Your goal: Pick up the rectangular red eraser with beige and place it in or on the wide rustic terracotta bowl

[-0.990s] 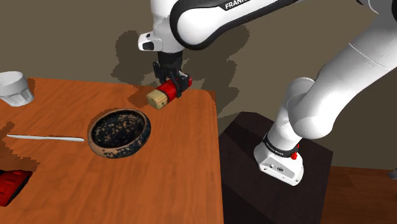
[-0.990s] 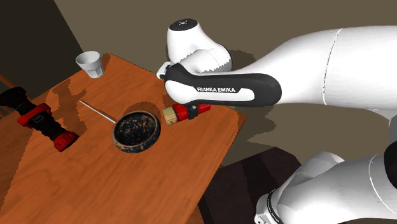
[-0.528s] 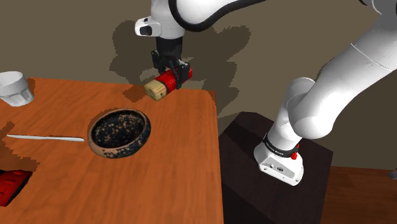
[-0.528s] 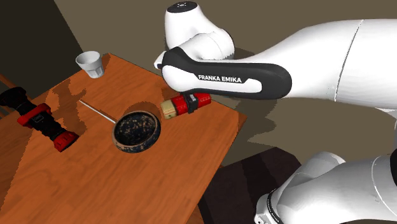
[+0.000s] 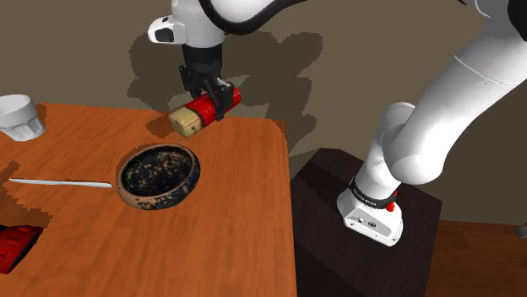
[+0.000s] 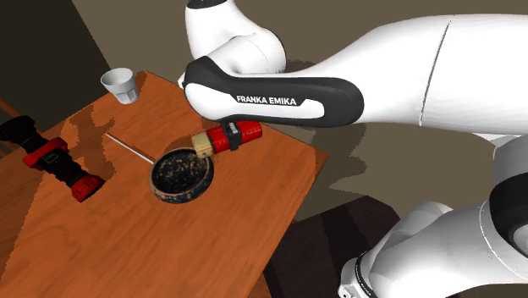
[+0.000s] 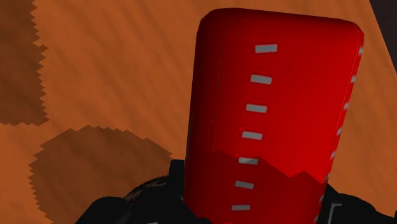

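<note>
bowl (image 5: 160,203) mouth unobstructed — thin rod (image 5: 59,182) just beside, cup (image 5: 19,116) well apart

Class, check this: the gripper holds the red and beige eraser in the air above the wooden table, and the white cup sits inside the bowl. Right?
No. The shoulder view shows the white cup standing on the wooden table, well apart from the bowl, not inside it. The rest holds: the gripper holds the red and beige eraser in the air above the table.
</note>
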Controlling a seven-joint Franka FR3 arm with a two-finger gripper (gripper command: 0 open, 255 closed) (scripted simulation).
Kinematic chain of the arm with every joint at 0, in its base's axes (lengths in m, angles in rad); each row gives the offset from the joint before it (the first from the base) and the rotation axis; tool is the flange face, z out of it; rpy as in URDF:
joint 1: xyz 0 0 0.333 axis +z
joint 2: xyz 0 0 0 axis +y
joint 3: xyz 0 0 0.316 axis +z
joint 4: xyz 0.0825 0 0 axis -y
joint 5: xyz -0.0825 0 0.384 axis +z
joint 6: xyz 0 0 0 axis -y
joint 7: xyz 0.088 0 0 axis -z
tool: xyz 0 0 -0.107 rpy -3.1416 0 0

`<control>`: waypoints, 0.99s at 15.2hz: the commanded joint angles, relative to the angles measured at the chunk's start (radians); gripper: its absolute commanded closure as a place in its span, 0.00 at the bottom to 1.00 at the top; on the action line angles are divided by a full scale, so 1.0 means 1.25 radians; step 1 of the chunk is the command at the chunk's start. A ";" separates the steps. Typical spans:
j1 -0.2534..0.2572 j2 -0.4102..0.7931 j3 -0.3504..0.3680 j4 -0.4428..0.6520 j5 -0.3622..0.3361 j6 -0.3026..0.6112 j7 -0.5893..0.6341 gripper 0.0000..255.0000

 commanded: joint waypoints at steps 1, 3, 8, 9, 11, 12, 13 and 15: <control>0.010 0.045 0.021 0.049 -0.006 -0.004 0.035 1.00; 0.021 0.091 0.041 0.100 -0.015 -0.010 0.071 1.00; 0.057 0.218 0.084 0.248 -0.052 -0.037 0.159 1.00; 0.066 0.246 0.091 0.281 -0.061 -0.044 0.177 1.00; 0.081 0.290 0.100 0.326 -0.077 -0.048 0.203 1.00; 0.081 0.291 0.100 0.316 -0.077 -0.037 0.204 1.00; 0.081 0.292 0.099 0.307 -0.077 -0.027 0.204 1.00; 0.081 0.294 0.099 0.288 -0.078 -0.006 0.205 1.00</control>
